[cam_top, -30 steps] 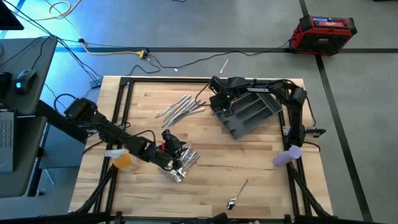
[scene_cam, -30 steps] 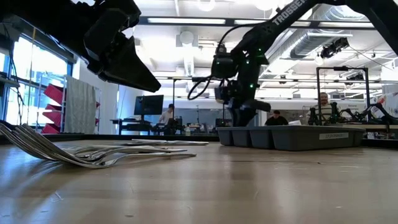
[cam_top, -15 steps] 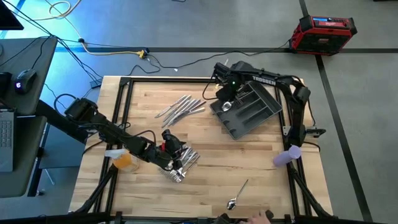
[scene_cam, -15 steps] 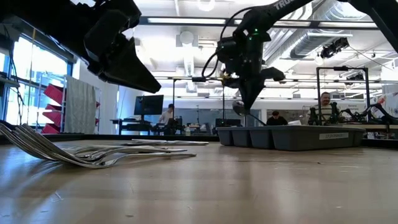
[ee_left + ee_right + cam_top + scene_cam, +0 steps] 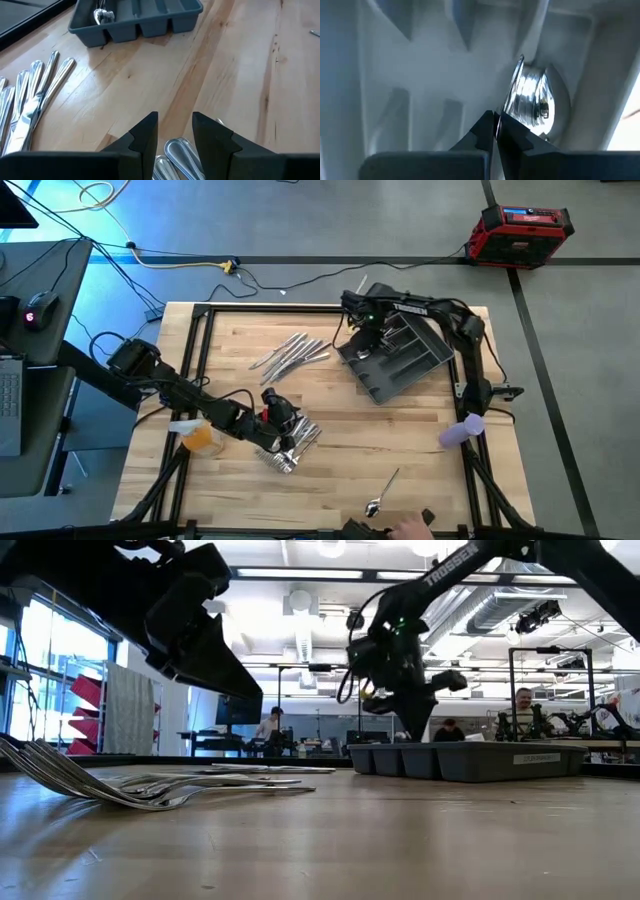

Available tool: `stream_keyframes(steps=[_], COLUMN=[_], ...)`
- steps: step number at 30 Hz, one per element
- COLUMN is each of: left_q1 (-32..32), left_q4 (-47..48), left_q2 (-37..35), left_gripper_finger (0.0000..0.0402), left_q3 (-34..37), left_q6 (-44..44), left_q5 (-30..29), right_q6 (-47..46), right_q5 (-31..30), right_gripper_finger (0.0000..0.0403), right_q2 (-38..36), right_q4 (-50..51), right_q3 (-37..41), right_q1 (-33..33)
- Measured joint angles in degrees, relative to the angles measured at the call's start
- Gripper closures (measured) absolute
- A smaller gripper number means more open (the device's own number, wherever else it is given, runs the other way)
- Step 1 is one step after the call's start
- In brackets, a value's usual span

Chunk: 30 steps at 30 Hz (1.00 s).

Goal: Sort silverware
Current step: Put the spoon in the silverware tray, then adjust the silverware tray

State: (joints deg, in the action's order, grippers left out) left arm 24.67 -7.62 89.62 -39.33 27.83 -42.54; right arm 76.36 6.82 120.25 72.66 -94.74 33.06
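A shiny spoon (image 5: 532, 102) stands bowl-down inside a compartment of the dark grey plastic tray (image 5: 405, 365), pinched by its handle in the right gripper (image 5: 495, 125), whose fingers are pressed together on it. On the high view that gripper (image 5: 368, 332) hovers at the tray's 10 o'clock corner. The left wrist view shows a spoon bowl (image 5: 102, 16) in the tray's end compartment.

At 9 o'clock from the tray lies a fanned group of knives. At 7 o'clock from it, a small pile of forks (image 5: 297, 445) lies under the left gripper (image 5: 174, 131), whose fingers are spread above them. A lone spoon (image 5: 383, 492) lies at the table's 6 o'clock edge.
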Motion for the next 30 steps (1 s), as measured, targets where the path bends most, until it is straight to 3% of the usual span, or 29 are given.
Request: stream_keyframes(steps=[3,9,16,22,26,30], left_q1=[0.0,0.0,0.1,0.1,0.3,0.7], left_q4=[0.0,0.1,0.0,0.1,0.1,0.1], left_q2=[0.0,0.0,0.0,0.0,0.0,0.0], left_gripper_finger=[0.0298,0.0298,0.0298,0.0298,0.0298,0.0298], left_q3=[0.0,0.0,0.0,0.0,0.0,0.0], left_q6=[0.0,-0.4,-0.4,-0.4,0.1,0.4], left_q5=[0.0,0.0,0.3,1.6,1.7,2.0], right_q6=[-0.9,-4.8,-11.5,-24.2,-24.7,-23.8], right_q5=[-4.3,-6.9,-7.9,-7.9,-5.5,-2.7], right_gripper_finger=[0.0403,0.0382,0.0283,0.0217,0.0215,0.024], right_q2=[0.7,0.6,0.4,0.4,0.3,0.2], right_q4=[-2.0,-6.4,-8.8,-11.2,-7.0,-2.9], right_q3=[0.0,-1.0,-4.9,-9.3,-9.5,-8.1], right_q1=[-0.2,-0.2,-0.2,-0.2,-0.5,-2.0])
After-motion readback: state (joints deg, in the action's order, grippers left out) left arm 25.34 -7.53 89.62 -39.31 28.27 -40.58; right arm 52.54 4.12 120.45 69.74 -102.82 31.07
